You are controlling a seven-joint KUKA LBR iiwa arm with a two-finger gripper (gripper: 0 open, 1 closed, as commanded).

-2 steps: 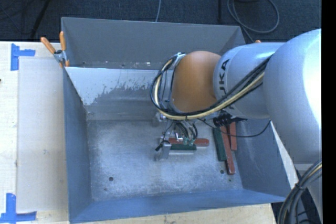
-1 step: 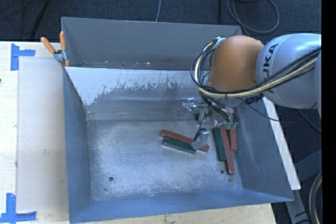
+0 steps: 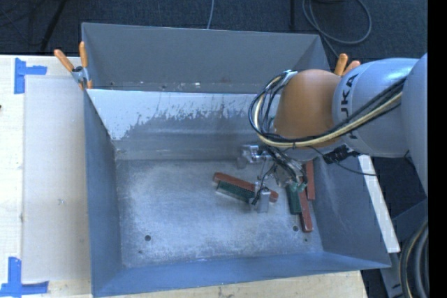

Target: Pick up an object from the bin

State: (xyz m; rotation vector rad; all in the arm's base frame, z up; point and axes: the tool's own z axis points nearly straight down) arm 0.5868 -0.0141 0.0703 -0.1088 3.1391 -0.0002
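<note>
My gripper (image 3: 262, 186) hangs below the orange-covered wrist, low in the right half of the bin. Its lower end is right at the right end of a flat brown-red and dark green bar (image 3: 234, 185) that lies slanted on the bin floor. Whether it touches the bar I cannot tell. Just to the right, a long brown-red strip (image 3: 308, 202) lies almost straight toward the front, with a small green piece (image 3: 295, 200) beside it, near the right wall.
The three things lie close together in the right centre of the floor, close to the right wall. The arm and its cables come in over the right rim and cover part of the back right corner.
</note>
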